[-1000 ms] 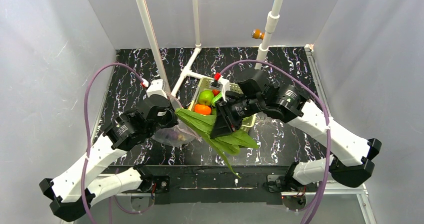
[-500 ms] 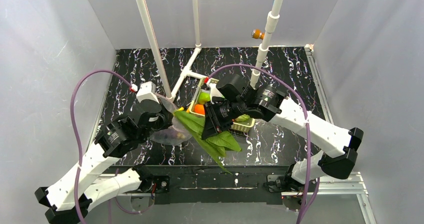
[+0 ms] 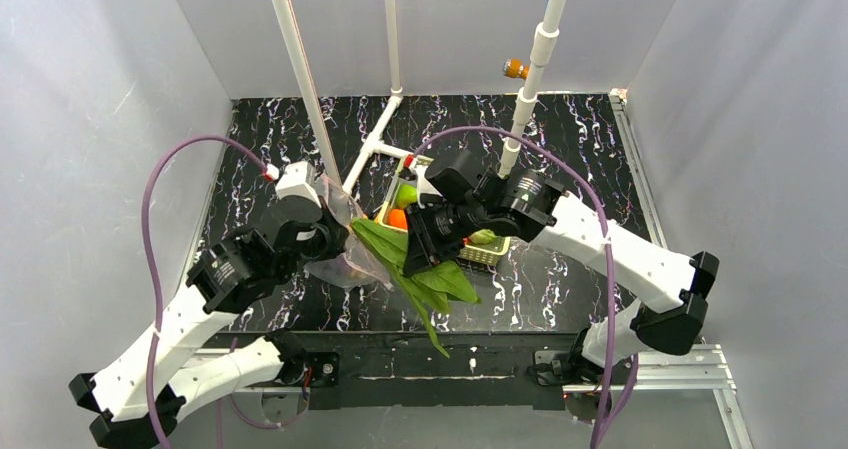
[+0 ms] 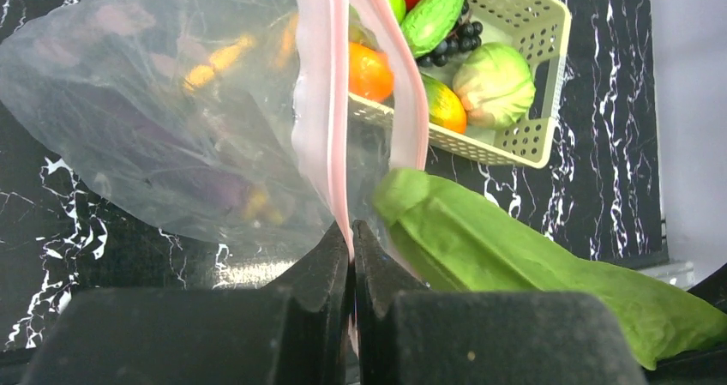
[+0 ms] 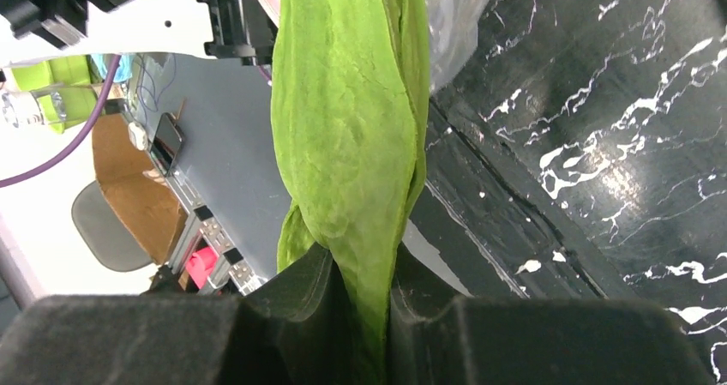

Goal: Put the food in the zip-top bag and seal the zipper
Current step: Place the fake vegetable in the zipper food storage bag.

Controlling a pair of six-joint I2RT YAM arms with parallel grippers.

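The bag point(image 4: 163, 119) hangs from the left gripper point(image 4: 351, 231), with the eggplant point(image 4: 180, 175) inside it. Just right of that gripper, the leaves point(image 5: 351, 128) reach from the right gripper point(image 5: 360, 269) to the bag's mouth. Beyond the left gripper, the basket point(image 4: 533, 141) sits on the surface point(image 3: 565, 279), the cabbage point(image 4: 495, 85) in it.

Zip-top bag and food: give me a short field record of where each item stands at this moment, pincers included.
zip-top bag: mouth open, held at its edge
zipper: unsealed, pinched by the shut left pincer
eggplant: inside the bag
green leaves: gripped by the right pincer, tip at the bag mouth, not clearly inside
cabbage: in the basket with other produce
packed so far: eggplant only
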